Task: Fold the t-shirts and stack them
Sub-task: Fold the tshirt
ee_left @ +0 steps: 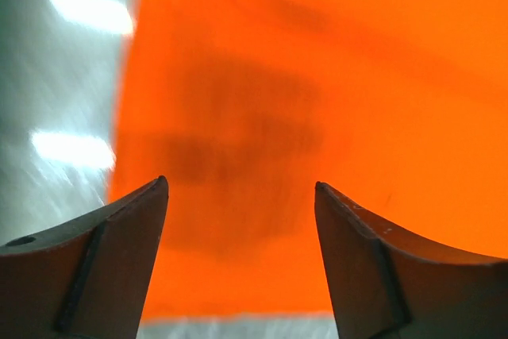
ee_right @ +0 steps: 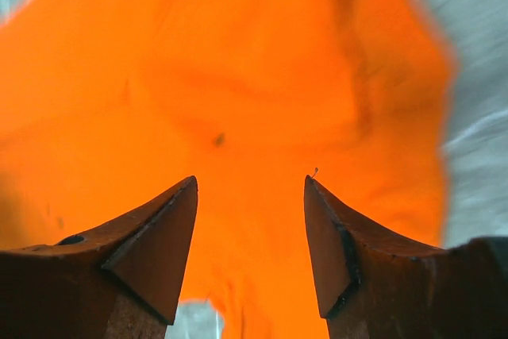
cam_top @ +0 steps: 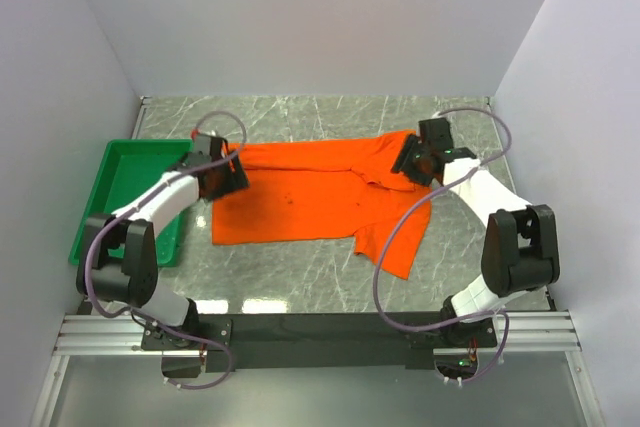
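Grey marbled surface (cam_top: 300,292) between white walls carried a plain bright orange short-sleeved cloth t-shirt (cam_top: 300,202), lying mid-surface as a wide, mostly flat, lightly wrinkled sheet. Its right side was bunched, with one strip trailing toward the near edge. The left end effector (cam_top: 228,175) hung over the shirt's left edge, fingers spread with cloth and bare surface visible below them. The right end effector (cam_top: 415,162) hovered above the crumpled right part, likewise spread and gripping nothing. A green plastic tray (cam_top: 100,209) sat just left.
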`<state>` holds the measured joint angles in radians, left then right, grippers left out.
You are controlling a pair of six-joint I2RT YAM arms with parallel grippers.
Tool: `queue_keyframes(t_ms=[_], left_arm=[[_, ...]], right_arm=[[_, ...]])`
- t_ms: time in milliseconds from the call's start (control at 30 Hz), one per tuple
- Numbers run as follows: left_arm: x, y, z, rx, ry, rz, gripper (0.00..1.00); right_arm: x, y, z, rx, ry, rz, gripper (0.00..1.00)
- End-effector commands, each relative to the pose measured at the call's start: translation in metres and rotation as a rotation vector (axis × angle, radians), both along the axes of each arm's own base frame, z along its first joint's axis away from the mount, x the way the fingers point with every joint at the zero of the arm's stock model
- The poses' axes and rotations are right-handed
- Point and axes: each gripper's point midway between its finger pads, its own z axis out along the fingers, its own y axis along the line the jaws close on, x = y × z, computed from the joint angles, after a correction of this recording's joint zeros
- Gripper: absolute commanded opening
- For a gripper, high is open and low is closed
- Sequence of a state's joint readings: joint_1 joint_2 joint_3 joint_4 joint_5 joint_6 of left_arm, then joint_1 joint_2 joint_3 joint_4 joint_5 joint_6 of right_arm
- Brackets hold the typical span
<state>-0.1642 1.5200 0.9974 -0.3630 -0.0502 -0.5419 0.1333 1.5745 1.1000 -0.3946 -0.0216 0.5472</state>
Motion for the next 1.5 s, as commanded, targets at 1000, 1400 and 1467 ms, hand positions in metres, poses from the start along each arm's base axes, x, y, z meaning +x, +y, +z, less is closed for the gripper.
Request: queue_keyframes(t_ms=[1000,1400,1467], left_arm=[[-0.175,-0.008,-0.067,-0.247,0.314,0.33,0.56],[-0.123,-0.002,0.012,-0.278,0.041,0.317,0.76],[-0.106,0.003,0.026,-0.305,0.004,0.323,0.75]], right_arm=[[-0.216,0.011,-0.086,0.221,0.508,0.079,0.66],[-0.135,0.017,0.021,0.207,-0.01,0.126,0.59],[-0.113,0.043,0.052,0.172,-0.12,0.249,0.57]])
